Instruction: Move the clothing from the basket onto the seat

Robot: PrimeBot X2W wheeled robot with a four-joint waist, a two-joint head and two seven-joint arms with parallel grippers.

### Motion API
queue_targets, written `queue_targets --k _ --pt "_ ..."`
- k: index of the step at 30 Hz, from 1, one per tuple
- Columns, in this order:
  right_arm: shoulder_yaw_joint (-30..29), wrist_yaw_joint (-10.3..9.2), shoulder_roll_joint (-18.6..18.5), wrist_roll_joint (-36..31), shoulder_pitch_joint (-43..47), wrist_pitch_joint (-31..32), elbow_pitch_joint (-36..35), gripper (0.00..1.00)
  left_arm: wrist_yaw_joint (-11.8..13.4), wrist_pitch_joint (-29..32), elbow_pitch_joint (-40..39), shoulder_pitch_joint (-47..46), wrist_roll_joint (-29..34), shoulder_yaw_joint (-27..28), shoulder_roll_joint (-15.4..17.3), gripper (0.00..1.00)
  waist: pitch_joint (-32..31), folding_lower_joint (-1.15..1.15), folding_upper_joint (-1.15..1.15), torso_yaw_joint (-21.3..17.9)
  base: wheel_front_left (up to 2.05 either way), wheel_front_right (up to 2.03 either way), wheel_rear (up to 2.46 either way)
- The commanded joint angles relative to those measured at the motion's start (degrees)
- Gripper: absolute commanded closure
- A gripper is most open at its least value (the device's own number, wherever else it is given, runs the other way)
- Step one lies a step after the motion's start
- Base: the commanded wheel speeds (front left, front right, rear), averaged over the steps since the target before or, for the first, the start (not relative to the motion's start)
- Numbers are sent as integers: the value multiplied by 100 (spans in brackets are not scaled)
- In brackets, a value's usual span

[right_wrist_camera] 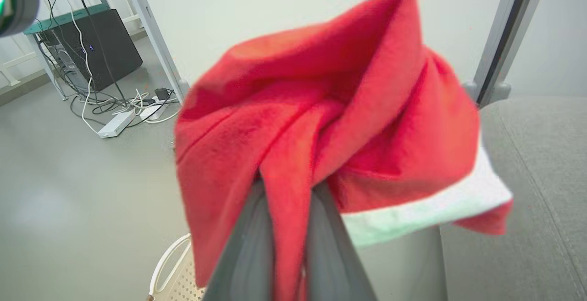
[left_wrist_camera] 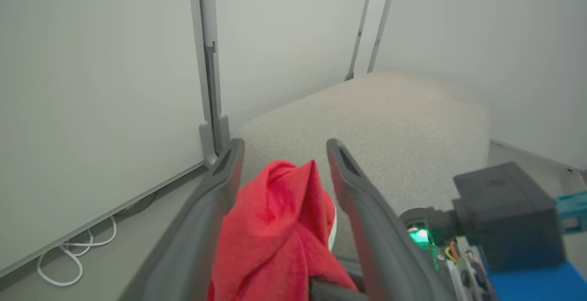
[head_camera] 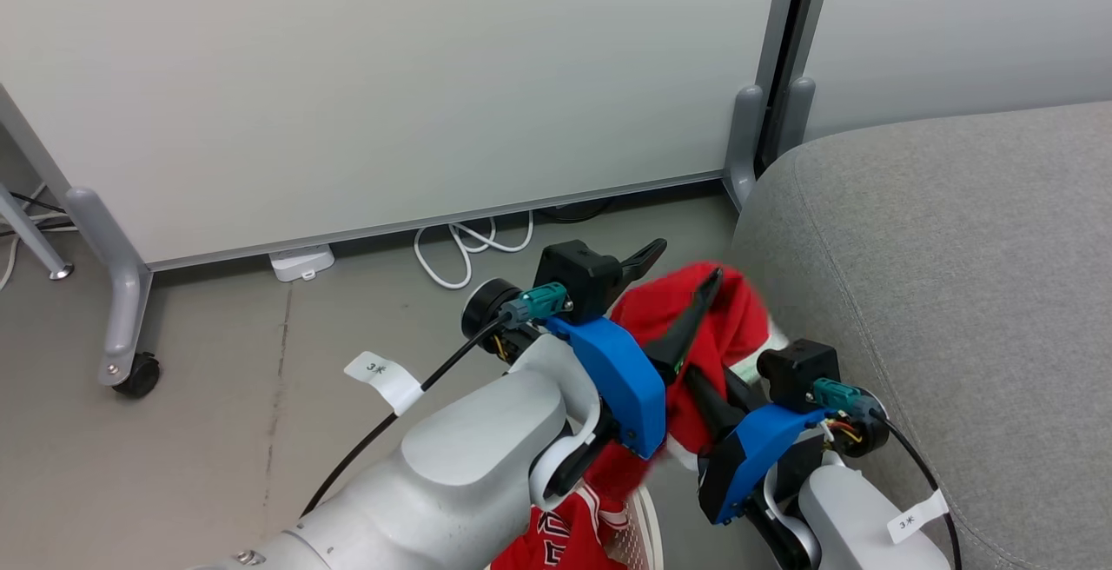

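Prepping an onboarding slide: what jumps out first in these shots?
The bright red garment bunched up beside the grey couch, pinched in the shut right gripper. The left gripper stands open around the same cloth. At the head view's bottom edge, a second red garment with lettering lies in the basket.

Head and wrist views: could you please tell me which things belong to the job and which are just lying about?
Job: red garment in the right pincer, lettered red garment, basket, couch.
Lying about: white cable, white box, castor, black computer case.
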Motion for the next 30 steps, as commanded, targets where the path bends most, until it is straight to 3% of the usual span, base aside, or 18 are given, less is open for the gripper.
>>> queue_targets --k 1,10,30 --pt "3 11 -13 19 -99 -36 24 100 3 -21 33 -45 4 -1 1 0 0 0 0 5 0 0 0" --pt "-69 11 -13 -27 -133 -85 92 100 113 -44 0 155 310 292 0 0 -18 0 0 24 0 0 0" --pt "-211 11 -13 -127 15 -154 11 100 -179 -47 -1577 2462 2838 2569 588 0 4 0 0 92 0 0 0"
